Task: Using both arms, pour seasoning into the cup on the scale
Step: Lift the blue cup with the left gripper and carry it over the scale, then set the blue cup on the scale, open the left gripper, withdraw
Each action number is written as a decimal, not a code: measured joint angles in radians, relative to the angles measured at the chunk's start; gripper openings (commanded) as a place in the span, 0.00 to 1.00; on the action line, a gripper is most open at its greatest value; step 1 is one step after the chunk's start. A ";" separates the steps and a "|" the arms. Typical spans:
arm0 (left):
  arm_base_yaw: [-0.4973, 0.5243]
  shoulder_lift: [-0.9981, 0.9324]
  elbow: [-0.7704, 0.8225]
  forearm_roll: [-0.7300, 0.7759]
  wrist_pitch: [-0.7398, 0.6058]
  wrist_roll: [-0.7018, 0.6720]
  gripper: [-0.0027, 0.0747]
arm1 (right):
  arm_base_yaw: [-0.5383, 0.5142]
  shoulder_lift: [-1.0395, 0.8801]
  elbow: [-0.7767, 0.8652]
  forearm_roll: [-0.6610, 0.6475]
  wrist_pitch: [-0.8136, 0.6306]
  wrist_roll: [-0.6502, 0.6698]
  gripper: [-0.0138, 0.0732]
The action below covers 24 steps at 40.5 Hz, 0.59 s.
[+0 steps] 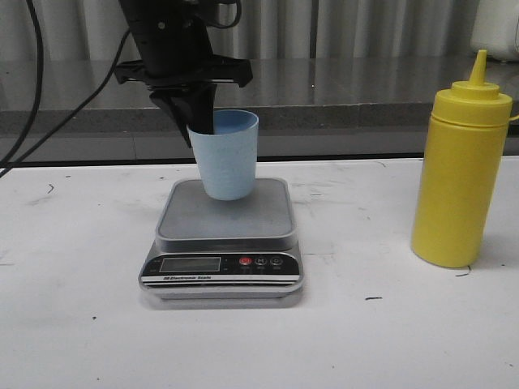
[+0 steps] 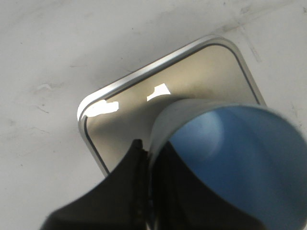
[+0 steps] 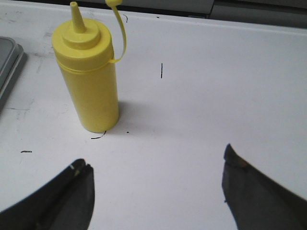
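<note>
In the upper left of the front view the left gripper (image 1: 200, 121) reaches down from above with its jaws clenched on the left rim of the cup (image 1: 226, 156), one finger inside the wall and one outside. Pinching the rim this way leaves the mouth open for pouring. The cup is at centre frame, over the grey platform of the scale (image 1: 223, 235), toward its back edge, most likely so the scale can weigh what goes in; whether its base rests on the platform I cannot tell. At the right edge the seasoning (image 1: 461, 170) stands upright on the table (image 1: 81, 324), well apart from the scale, cap hanging off. The right gripper (image 3: 156, 191) hovers near it, jaws spread wide, gripping nothing, presumably lined up to take the bottle
</note>
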 measured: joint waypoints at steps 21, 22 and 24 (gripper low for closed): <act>0.000 0.009 0.000 0.004 0.004 0.000 0.01 | 0.000 0.000 0.000 0.000 0.000 0.000 0.81; 0.000 0.011 0.000 0.004 0.004 0.000 0.02 | 0.000 0.000 0.000 0.000 0.000 0.000 0.81; 0.000 0.016 0.000 0.004 0.004 0.000 0.05 | 0.000 0.000 0.000 0.000 0.000 0.000 0.81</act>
